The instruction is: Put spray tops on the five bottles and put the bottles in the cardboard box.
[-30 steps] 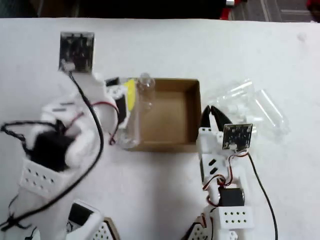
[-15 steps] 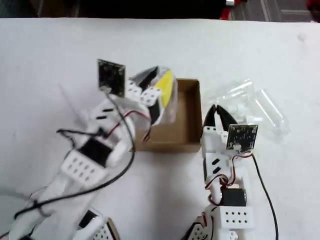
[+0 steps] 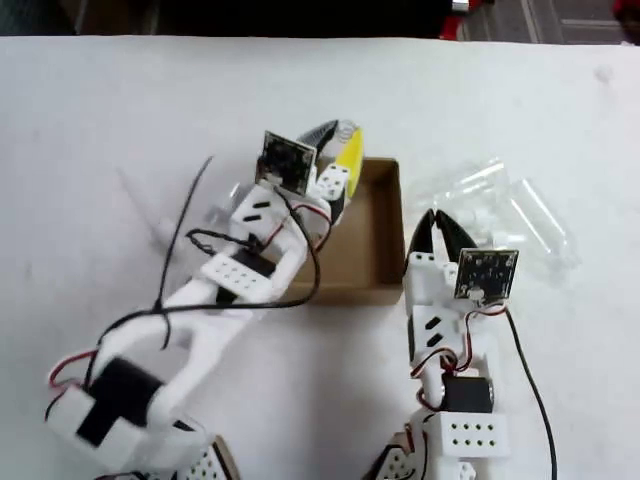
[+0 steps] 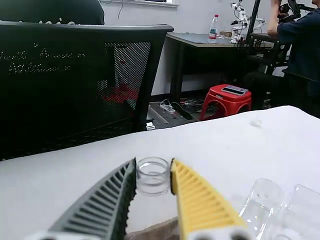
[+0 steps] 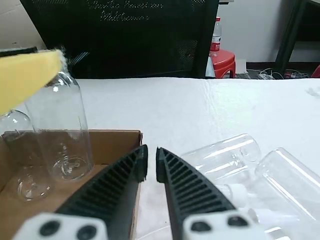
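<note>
Cardboard box [image 3: 368, 235]: open-topped on the white bench [image 3: 100, 120].
Left gripper [image 3: 338, 138]: above the box's far edge, fingers pinching the held bottle [image 5: 60, 125] by its neck.
Right gripper [image 3: 436, 214]: just beside the box's right wall, fingers nearly pressed together, empty.
Loose bottles [image 3: 515, 215]: lying right of the box.
Held bottle: upright, base inside the box.

A clear bottle [image 4: 152, 176] hangs upright, its open neck pinched between the grey and yellow fingers of the left gripper [image 4: 152, 166]. Its base is down inside the brown cardboard box [image 5: 111, 136], where a second clear bottle [image 5: 21, 156] stands just beside it. The open-topped box lies just left of the right gripper [image 5: 151, 152], and several more clear bottles [image 5: 227, 156] lie on their sides, touching one another, just ahead and to the right of that gripper.
</note>
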`<state>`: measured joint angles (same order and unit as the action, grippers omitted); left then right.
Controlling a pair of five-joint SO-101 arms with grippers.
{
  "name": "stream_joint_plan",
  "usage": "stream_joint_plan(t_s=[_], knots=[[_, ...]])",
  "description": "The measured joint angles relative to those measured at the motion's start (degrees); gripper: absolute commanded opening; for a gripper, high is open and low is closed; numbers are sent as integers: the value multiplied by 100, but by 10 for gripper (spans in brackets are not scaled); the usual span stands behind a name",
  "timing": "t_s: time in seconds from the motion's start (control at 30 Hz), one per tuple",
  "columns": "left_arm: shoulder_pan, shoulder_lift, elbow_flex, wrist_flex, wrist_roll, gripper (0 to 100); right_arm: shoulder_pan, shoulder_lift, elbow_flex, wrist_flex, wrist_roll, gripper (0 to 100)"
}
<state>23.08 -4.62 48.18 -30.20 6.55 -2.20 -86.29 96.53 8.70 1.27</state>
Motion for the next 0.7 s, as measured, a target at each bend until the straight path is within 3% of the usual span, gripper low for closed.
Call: stream_joint_plan(t_s=[0.37, 0.7], knots=[[-70, 1354, 18, -1477, -9, 23, 0, 0, 0, 0, 0, 22], [-299, 1442, 18, -1635, -9, 23, 0, 0, 0, 0, 0, 22]])
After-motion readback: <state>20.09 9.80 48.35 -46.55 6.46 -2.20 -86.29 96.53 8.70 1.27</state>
